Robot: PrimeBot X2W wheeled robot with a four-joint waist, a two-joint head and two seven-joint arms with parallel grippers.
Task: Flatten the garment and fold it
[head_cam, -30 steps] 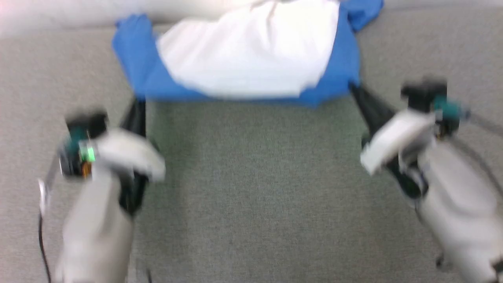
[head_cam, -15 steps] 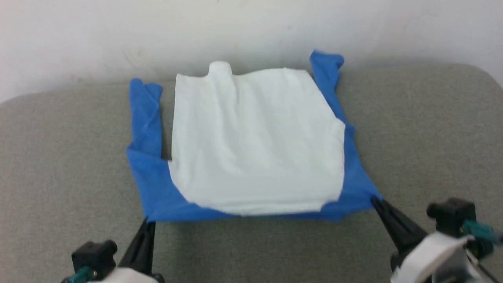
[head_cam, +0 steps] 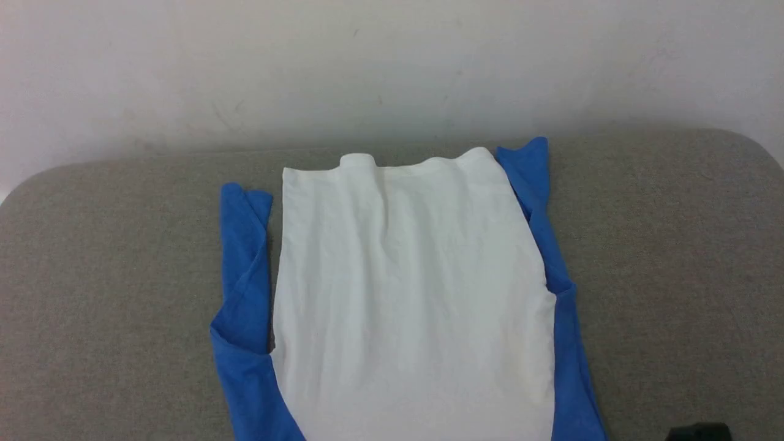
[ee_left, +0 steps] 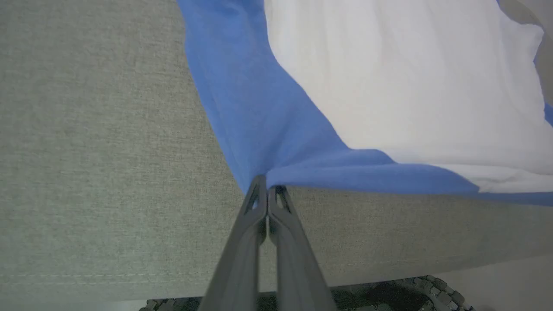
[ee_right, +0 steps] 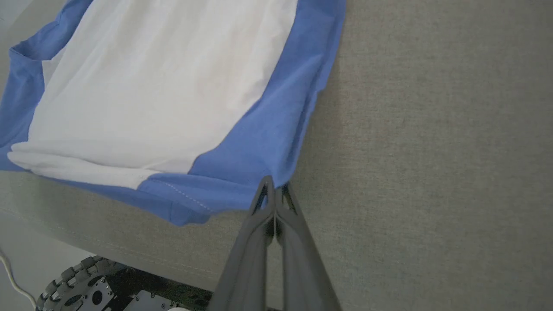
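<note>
The garment [head_cam: 404, 294], a T-shirt with a white body and blue sides, lies spread lengthwise on the grey cushioned surface [head_cam: 92, 275], and its near end runs off the bottom of the head view. In the left wrist view my left gripper [ee_left: 268, 188] is shut on a blue near corner of the garment [ee_left: 389, 86]. My right gripper [ee_right: 273, 185] pinches the other blue near corner of the garment [ee_right: 151, 86], fingers pressed together. Both held corners sit close to the surface's near edge.
A pale wall [head_cam: 392, 61] rises right behind the surface's far edge. Bare grey surface lies on both sides of the shirt. Below the near edge the right wrist view shows my wheeled base [ee_right: 77, 289] and a thin white cable [ee_right: 8, 276] on the floor.
Both grippers have pulled back toward me, so their fingers have left the head camera's picture. The garment, bunched and short before, now lies drawn out long and flatter toward the near edge, both corners still gripped.
</note>
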